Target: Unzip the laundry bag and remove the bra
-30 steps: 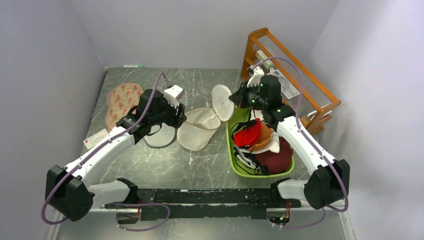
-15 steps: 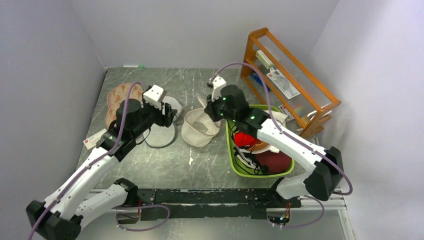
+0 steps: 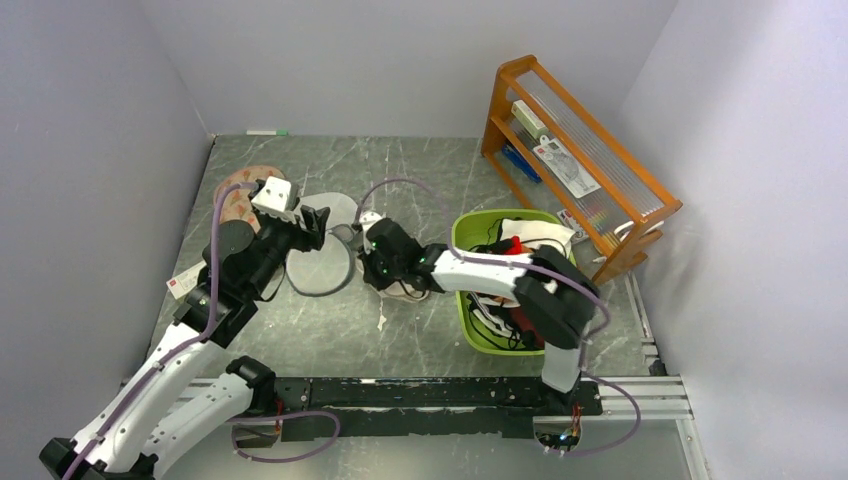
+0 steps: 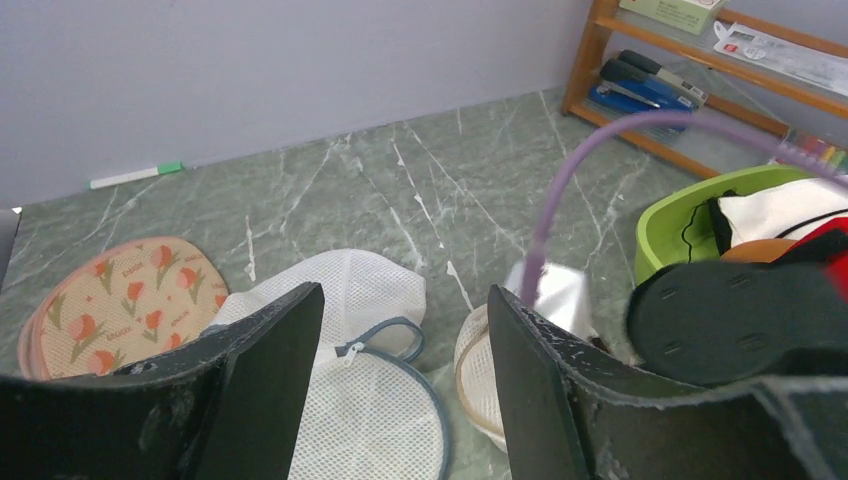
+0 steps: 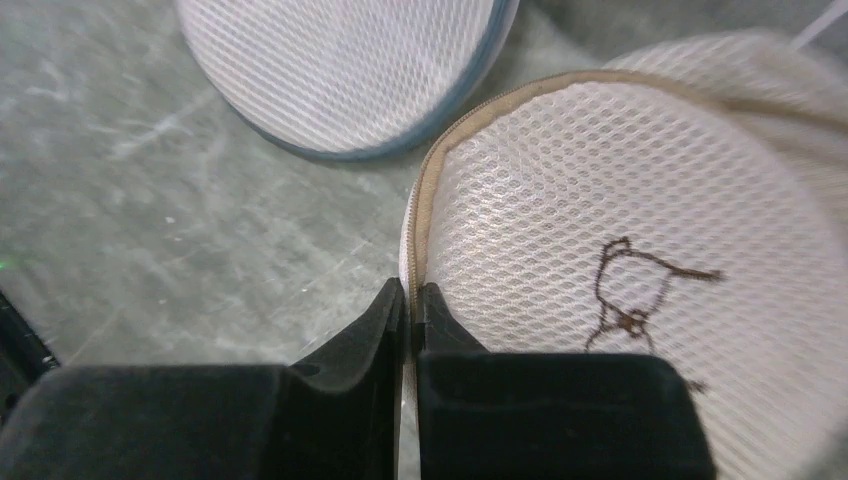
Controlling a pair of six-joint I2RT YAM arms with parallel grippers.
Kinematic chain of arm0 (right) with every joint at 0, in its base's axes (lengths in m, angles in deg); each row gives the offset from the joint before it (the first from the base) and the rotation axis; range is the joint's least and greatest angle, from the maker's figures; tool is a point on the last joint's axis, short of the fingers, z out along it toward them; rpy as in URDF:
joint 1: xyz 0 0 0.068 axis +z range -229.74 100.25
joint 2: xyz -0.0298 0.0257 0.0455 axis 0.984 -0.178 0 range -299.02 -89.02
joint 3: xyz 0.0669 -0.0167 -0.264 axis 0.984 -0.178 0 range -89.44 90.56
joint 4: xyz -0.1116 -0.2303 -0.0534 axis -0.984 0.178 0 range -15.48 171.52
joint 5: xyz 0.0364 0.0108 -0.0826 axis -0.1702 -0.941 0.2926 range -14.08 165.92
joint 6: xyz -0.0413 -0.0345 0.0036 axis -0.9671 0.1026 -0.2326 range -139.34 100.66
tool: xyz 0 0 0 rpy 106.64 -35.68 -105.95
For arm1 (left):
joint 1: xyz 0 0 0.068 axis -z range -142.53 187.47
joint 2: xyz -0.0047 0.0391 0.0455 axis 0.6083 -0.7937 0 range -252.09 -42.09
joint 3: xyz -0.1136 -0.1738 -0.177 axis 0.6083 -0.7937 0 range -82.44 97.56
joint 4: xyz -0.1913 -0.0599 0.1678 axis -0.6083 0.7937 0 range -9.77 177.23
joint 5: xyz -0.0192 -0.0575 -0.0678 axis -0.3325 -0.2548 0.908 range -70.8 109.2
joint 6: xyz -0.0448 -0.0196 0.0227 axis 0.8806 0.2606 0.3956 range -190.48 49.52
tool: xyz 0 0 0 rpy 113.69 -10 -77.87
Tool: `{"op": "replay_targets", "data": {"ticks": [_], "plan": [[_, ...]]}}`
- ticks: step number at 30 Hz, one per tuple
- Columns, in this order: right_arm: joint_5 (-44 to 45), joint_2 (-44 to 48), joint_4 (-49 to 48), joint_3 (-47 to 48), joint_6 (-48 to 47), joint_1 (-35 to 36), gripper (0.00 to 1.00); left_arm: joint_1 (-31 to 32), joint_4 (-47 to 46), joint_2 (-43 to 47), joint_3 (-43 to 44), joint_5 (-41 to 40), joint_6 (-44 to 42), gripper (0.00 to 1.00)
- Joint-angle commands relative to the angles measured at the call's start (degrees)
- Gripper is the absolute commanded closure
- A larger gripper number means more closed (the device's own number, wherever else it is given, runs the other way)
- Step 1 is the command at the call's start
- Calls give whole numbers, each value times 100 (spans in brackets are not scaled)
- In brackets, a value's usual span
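The laundry bag (image 3: pixel 412 291) lay on the grey marbled table (image 3: pixel 430 335) just left of centre in the overhead view. It was largely covered by the wrist of the right arm, which reached across from the right side of the frame. In the right wrist view the right gripper (image 5: pixel 408 292) sat at the bag's left rim. Its two black fingers were pressed together, and the bag's tan zip edge ran down into the line between them, so they pinched that edge. The cream mesh face filled the right half of that frame, with the thin dark mark (image 5: pixel 640 295) just right of the fingers. Just left of the laundry bag lay a white mesh bag (image 3: pixel 320 268) with grey-blue trim; whether the two touched could not be told. The left gripper (image 3: pixel 315 215) hung over the white bag's upper edge, fingers spread wide with nothing between them. Its own camera showed both mesh bags through the gap. A pink bag (image 3: pixel 240 190) with a red pattern lay towards the upper left. The bra (image 3: pixel 513 244) showed as a red patch in the green bin (image 3: pixel 480 215) right of centre, among white and dark cloth. A wooden rack (image 3: pixel 580 140) stood at the upper right.
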Motion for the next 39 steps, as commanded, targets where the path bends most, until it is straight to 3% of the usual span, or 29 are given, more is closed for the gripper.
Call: {"op": "replay_targets", "data": {"ticks": [1,4,10,14,20,26,33,39], "plan": [[-535,-768,-753,-78,623,15,94,5,-206,-31,-49,-166,36,28],[-661,-810,-753,-56,638,7,68,8,-203,-70,-35,-114,25,27],[-597,207,-909,-545,587,-123,35,7,-208,-104,-25,-35,16,25],[-347,825,-871,-882,486,-311,19,0,-218,-127,-26,8,23,23],[-293,1640,-903,-1645,363,-1154,9,-3,-277,-538,-18,292,41,14],[82,2890,-177,-1852,-95,-2146,0,-1,249,-1360,444,482,149,10],[821,5180,674,-1759,-434,-3054,0,-17,42,-1254,276,250,258,6],[1748,6920,1029,-1371,-873,-3100,0,-113,148,-1309,375,58,97,5]]}}
